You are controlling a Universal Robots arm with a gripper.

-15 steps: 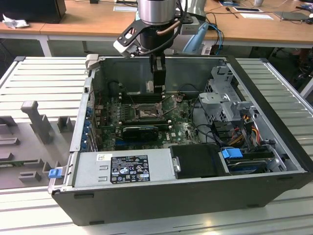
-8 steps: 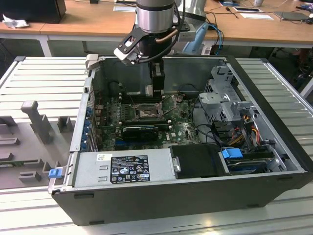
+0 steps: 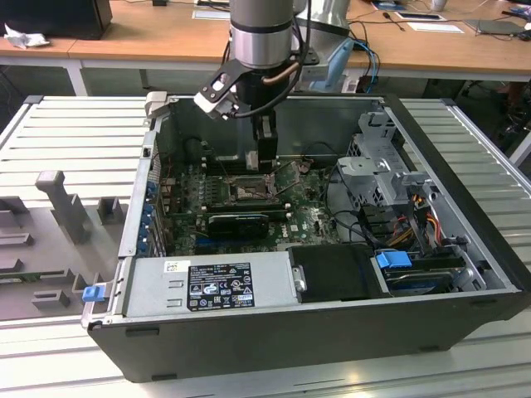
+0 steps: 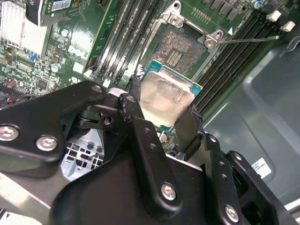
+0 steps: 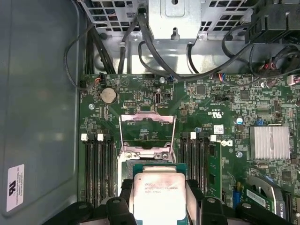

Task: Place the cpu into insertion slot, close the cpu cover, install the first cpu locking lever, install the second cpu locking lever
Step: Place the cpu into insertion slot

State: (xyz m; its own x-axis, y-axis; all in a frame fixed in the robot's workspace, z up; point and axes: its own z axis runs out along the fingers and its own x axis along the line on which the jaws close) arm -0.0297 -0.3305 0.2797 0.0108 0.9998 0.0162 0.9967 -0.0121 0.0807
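Gripper (image 4: 161,105): black fingers (image 4: 136,101) closed partway onto two opposite edges of the cpu (image 5: 159,194); nothing else in hold. Chip hangs just above the near edge of the insertion slot (image 4: 180,47), not seated.

Handling, judged: light, rigid, thin. The edges offer little purchase and may slip. The slot's pin field looks easily damaged, so the chip is best held by its edges only, as here, and kept level.

Orientation: metal face up toward the wrist, plate roughly level. Square, so no true long axis. Sides run near parallel with the slot's rim in the first wrist view.

Exterior view, left to right: power supply (image 3: 220,286) along the front wall; slot beneath the arm at mid-case; cpu cover (image 5: 148,117) standing open just beyond it; drive cage (image 3: 386,174) on the exterior view's right.
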